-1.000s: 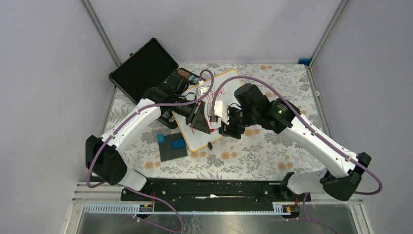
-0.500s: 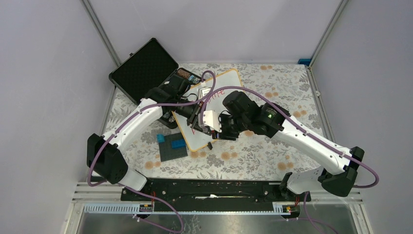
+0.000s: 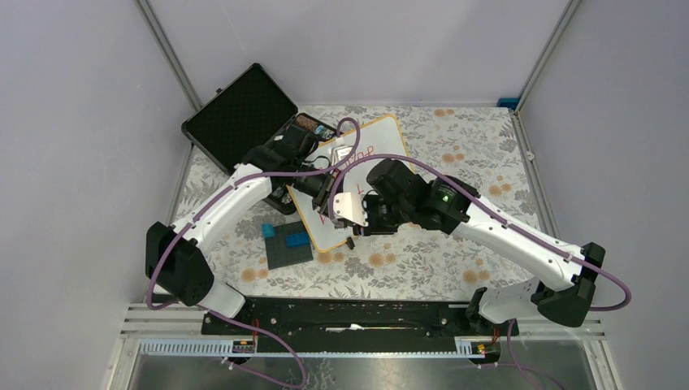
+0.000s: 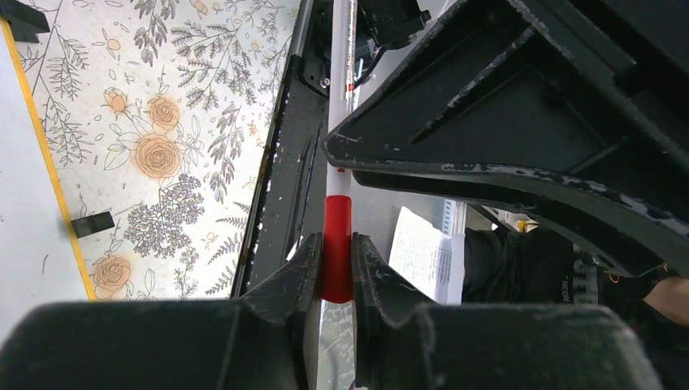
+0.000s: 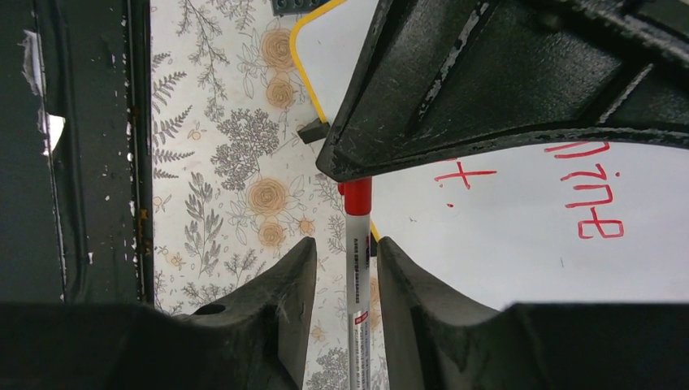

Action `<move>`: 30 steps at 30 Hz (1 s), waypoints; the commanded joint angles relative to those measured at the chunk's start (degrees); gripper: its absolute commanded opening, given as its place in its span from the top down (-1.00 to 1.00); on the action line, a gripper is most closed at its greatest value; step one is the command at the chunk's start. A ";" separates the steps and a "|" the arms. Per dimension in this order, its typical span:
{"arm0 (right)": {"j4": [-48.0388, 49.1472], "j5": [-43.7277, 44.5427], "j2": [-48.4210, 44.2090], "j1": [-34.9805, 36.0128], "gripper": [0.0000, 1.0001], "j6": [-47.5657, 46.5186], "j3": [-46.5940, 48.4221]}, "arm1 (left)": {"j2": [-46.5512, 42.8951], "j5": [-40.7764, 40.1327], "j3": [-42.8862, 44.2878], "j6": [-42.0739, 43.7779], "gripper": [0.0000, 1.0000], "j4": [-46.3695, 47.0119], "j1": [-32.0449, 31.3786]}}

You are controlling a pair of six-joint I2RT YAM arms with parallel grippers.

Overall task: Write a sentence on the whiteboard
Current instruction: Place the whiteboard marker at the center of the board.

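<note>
Whiteboard (image 3: 327, 236) lies tilted under both arms when seen from above; scraps of the red sentence (image 3: 362, 152) show but are unreadable. Left wrist: the left gripper (image 4: 337, 262) pinches the marker (image 4: 337, 236) on its red band; the board's edge sits far left. Right wrist: the right gripper (image 5: 345, 248) straddles the barrel, jaws apart with a gap; sideways red letters, partly hidden, lie just right; the barrel print is too small to read.
</note>
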 commanded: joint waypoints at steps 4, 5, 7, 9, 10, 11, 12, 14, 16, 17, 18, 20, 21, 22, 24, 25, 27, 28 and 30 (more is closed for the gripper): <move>2.11 4.23 0.36 1.07 0.21 -1.22 -1.10 | -0.13 3.01 0.16 0.21 1.00 1.00 -0.27; 2.25 4.62 0.37 1.13 0.22 -1.33 -1.27 | -0.15 3.07 0.18 0.23 1.00 1.00 -0.28; 2.52 5.35 0.41 1.30 0.30 -1.36 -1.61 | -0.23 3.16 0.12 0.21 1.00 1.02 -0.39; 2.74 5.69 0.39 1.35 0.43 -1.13 -1.55 | -0.37 3.03 -0.07 0.29 1.00 1.00 -0.39; 2.73 5.74 0.37 1.42 0.47 -1.03 -1.51 | -0.45 2.81 -0.16 0.36 1.00 0.99 -0.37; 2.73 5.79 0.33 1.48 0.52 -0.90 -1.46 | -0.54 2.40 -0.23 0.49 0.92 1.01 -0.39; 2.69 5.79 0.33 1.45 0.57 -0.67 -1.42 | -0.65 2.02 -0.27 0.74 0.85 0.95 -0.40; 2.70 5.79 0.13 1.45 0.67 -0.28 -1.47 | -0.91 1.41 -0.16 1.11 0.67 0.96 -0.40; 2.73 6.11 0.18 1.44 0.78 0.39 -1.50 | -1.05 1.18 0.05 1.46 0.48 0.94 -0.31; 2.74 6.26 0.08 1.44 0.81 0.66 -1.58 | -1.19 0.96 0.18 1.64 0.38 0.95 -0.31; 2.78 6.31 -0.25 1.45 0.82 0.97 -1.76 | -1.28 0.70 0.42 1.73 0.25 0.91 -0.20; 2.75 6.32 -0.74 1.44 0.83 1.74 -2.21 | -1.56 0.36 0.66 1.91 -0.06 0.86 0.22; 2.80 6.44 -1.03 1.46 0.84 2.13 -2.52 | -1.85 0.47 0.86 1.97 -0.15 1.01 0.71; 2.84 6.63 -1.32 1.51 0.84 2.53 -2.94 | -2.35 0.60 0.92 1.49 -0.25 1.77 1.63; 3.24 7.23 -1.94 1.49 0.85 3.54 -3.90 | -3.33 0.66 1.22 0.29 -0.45 3.37 3.58; 3.38 7.62 -2.17 1.45 0.85 4.22 -4.22 | -3.84 0.55 1.48 0.22 -0.54 3.87 4.75; 3.77 7.68 -2.80 1.24 0.86 5.47 -4.77 | -4.62 0.15 2.16 -1.84 -0.64 4.91 6.99; 4.19 7.47 -3.16 0.98 0.86 6.24 -5.02 | -4.96 -0.35 2.40 -2.61 -0.67 5.57 8.12; 5.10 6.06 -3.90 -0.60 0.87 7.79 -5.13 | -5.83 -2.09 2.44 -4.66 -0.72 7.28 10.31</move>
